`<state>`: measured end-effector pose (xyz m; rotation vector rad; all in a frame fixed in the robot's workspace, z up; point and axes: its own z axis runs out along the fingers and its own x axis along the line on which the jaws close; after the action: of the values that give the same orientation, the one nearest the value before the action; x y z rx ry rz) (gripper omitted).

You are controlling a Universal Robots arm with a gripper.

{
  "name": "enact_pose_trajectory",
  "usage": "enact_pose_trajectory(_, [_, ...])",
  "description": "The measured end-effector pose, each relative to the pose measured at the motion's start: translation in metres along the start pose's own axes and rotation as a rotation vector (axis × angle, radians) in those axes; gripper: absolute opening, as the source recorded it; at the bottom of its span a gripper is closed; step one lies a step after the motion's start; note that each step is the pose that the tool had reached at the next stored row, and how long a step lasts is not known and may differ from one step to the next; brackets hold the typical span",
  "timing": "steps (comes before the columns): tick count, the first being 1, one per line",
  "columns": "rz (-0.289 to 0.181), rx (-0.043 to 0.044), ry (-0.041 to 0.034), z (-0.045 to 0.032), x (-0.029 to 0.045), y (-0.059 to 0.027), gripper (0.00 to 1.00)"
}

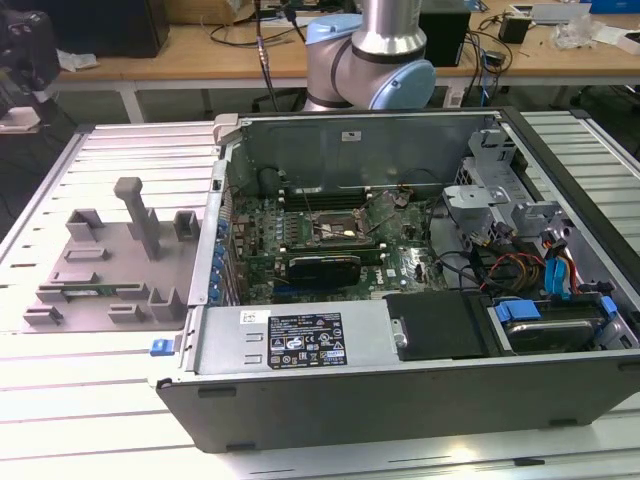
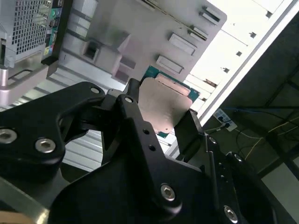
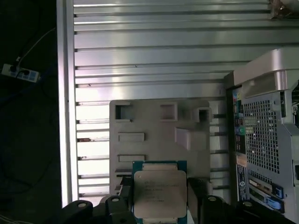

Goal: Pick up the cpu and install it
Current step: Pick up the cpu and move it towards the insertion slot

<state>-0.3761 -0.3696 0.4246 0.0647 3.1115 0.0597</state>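
I see my black claw (image 2: 161, 112) squeezing the small square silver cpu chip (image 2: 167, 99), up above the flat gray plastic block tray (image 1: 100, 268) on the exterior view's left.

Arm (image 1: 372, 50) is standing at the top middle of the exterior view, silver tube and light-blue joint showing, the rest running out of the picture. Gripper (image 2: 161, 108) is gripping the cpu (image 2: 166, 100). In the second wrist view, two black fingers (image 2: 188, 130) are pressing its opposite edges, one each side, with the chip lying flat between them. The first wrist view is showing the same grip. Black linkage arms and the bolted body are sitting behind the fingers.
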Motion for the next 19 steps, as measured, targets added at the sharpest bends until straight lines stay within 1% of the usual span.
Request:
enact_pose_trajectory(1, [0.000,0.0001,0.0002,0.0002,-0.0069,-0.0001,0.55])
enact_pose_trajectory(3, [0.000,0.0001,0.0003,0.0003,-0.0132,-0.0003,0.55])
enact_pose_trajectory(4, [0.000,0.0000,0.0003,0.0006,-0.0223,-0.0005,0.55])
enact_pose_trajectory(5, [0.000,0.0001,0.0006,0.0007,-0.0295,-0.0006,0.55])
enact_pose_trajectory(6, [0.000,0.0001,0.0005,0.0010,-0.0351,-0.0006,0.55])
enact_pose_trajectory(9, [0.000,0.0002,0.0009,0.0012,-0.0467,-0.0007,0.55])
enact_pose_trajectory(12, [0.000,0.0001,0.0009,0.0017,-0.0644,-0.0006,0.55])
enact_pose_trajectory(13, [0.000,0.0002,0.0010,0.0019,-0.0690,-0.0006,0.55])
enact_pose_trajectory(17, [0.000,0.0001,0.0009,0.0023,-0.0823,-0.0005,0.55])
enact_pose_trajectory(19, [0.000,0.0002,0.0011,0.0026,-0.0945,-0.0005,0.55])
